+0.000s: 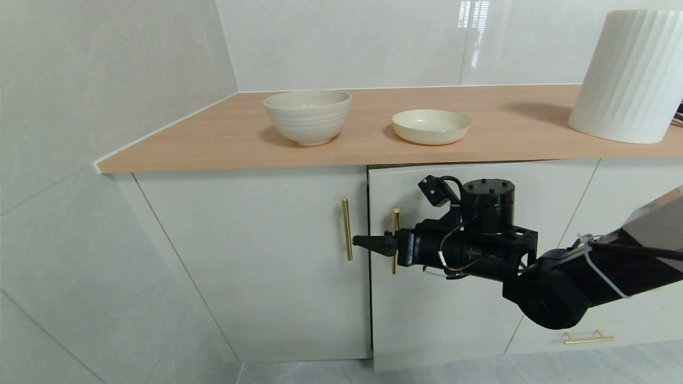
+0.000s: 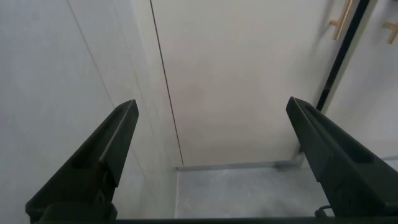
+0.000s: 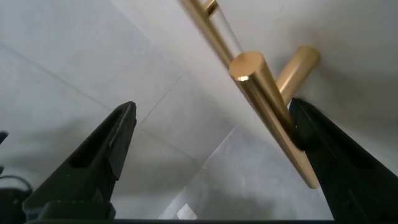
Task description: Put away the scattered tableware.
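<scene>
A deep cream bowl (image 1: 308, 114) and a shallow cream dish (image 1: 431, 126) stand side by side on the wooden countertop (image 1: 213, 140). Below them, my right gripper (image 1: 364, 241) is at the gold handle (image 1: 395, 216) of the right cabinet door (image 1: 427, 298), which stands slightly ajar. In the right wrist view the gripper (image 3: 211, 107) is open, and the handle (image 3: 267, 106) lies between the fingers, against one of them. My left gripper (image 2: 211, 104) is open and holds nothing, low down and facing the left cabinet door (image 2: 236, 81).
The left door (image 1: 256, 256) is closed and has its own gold handle (image 1: 347, 229). A tall white ribbed container (image 1: 629, 74) stands at the counter's right end. A tiled wall borders the cabinet on the left, and a drawer pull (image 1: 588, 337) sits low right.
</scene>
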